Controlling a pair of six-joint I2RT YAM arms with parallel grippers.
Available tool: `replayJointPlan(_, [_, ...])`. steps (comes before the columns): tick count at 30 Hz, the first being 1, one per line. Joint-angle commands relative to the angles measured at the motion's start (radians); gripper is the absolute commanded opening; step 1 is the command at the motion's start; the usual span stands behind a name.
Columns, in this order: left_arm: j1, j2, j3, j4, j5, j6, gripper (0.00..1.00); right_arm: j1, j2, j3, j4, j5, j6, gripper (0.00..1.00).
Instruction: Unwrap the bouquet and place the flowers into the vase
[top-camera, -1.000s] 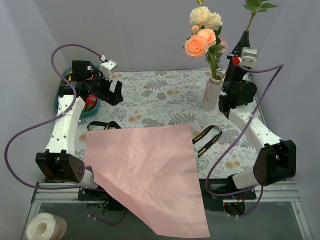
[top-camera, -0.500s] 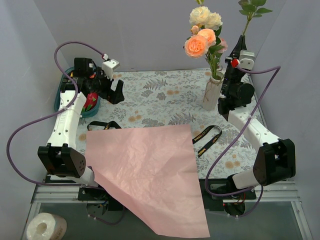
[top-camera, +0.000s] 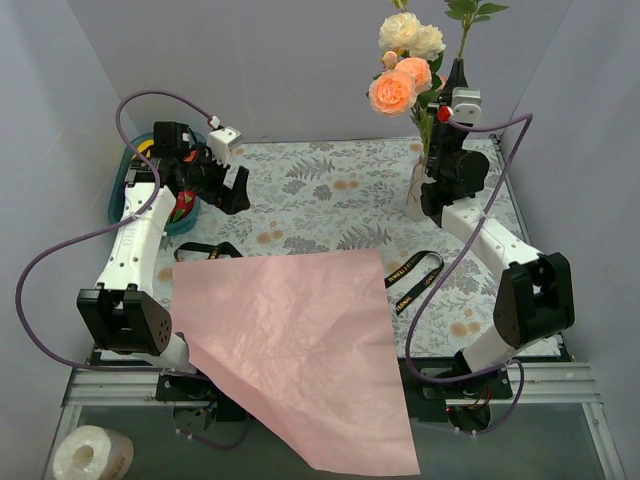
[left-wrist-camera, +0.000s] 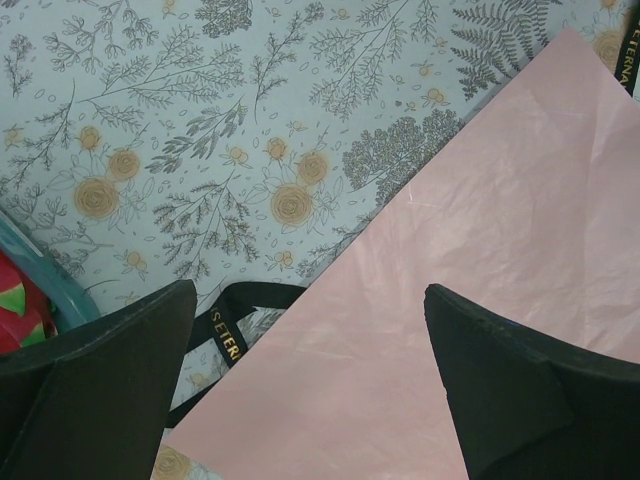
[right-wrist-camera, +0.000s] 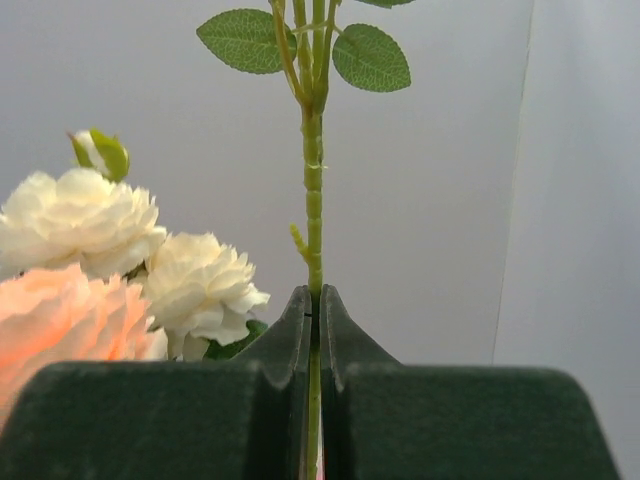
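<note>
From the top camera I saw the vase (top-camera: 420, 192) standing upright near the far right corner of the bench (top-camera: 320, 195), with the flowers (top-camera: 402, 62), cream and peach roses, rising out of its neck. The right end effector (top-camera: 456, 68) was raised above the vase, just beside the blooms, closed on a leafy green stem (top-camera: 463, 35) that pointed upward. The pink wrapping paper (top-camera: 290, 350) lay flat and open over the near half of the bench, one corner hanging past the near edge. A black ribbon (top-camera: 412, 275) with gold lettering lay at the paper's right edge, and another stretch showed at its far left corner. The left end effector (top-camera: 238, 192) hovered near the far left corner, beside a teal tray (top-camera: 114, 205) holding red fruit (top-camera: 180, 205).

On the left wrist camera its black fingers (left-wrist-camera: 110, 385) stood wide apart with nothing between them, above the paper's edge and the lettered ribbon.

On the right wrist camera the fingers (right-wrist-camera: 285, 340) were pressed together on the stem, which ran straight up to a pair of leaves (right-wrist-camera: 370, 58), the roses close beside it
</note>
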Motion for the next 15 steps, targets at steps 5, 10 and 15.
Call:
replayJointPlan(5, [-0.004, 0.013, -0.009, 0.022, 0.000, 0.022, 0.98, 0.000, 0.072, 0.090, 0.314, 0.001, -0.117, 0.01])
replayJointPlan(10, [-0.004, 0.031, -0.016, 0.028, 0.001, 0.024, 0.98, -0.002, 0.054, 0.124, 0.290, -0.006, -0.097, 0.01])
replayJointPlan(15, [-0.004, 0.030, -0.039, 0.036, 0.009, 0.024, 0.98, 0.000, 0.011, 0.163, 0.242, -0.037, -0.063, 0.01])
